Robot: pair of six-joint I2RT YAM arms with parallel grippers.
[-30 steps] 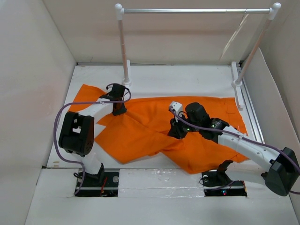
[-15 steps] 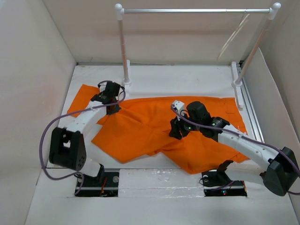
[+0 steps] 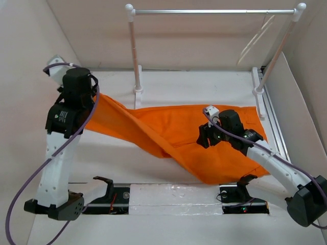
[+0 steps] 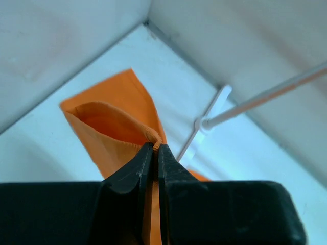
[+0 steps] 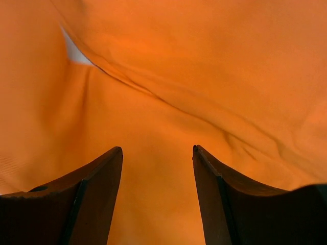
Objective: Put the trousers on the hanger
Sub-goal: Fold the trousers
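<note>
**Left arm holds trouser edge high**

At the left wall, the left gripper [image 4: 156, 148] is clamped tight on a hemmed edge of the trousers [image 3: 179, 127], held well above the table [image 3: 204, 81]. The orange cloth slopes down from it and spreads across the middle. Over its right part the right gripper [image 5: 157, 148] stands with jaws apart, gripping nothing. Far right, the hanger [image 3: 254, 41] hangs by the rack [image 3: 209, 11] bar's end.
</note>
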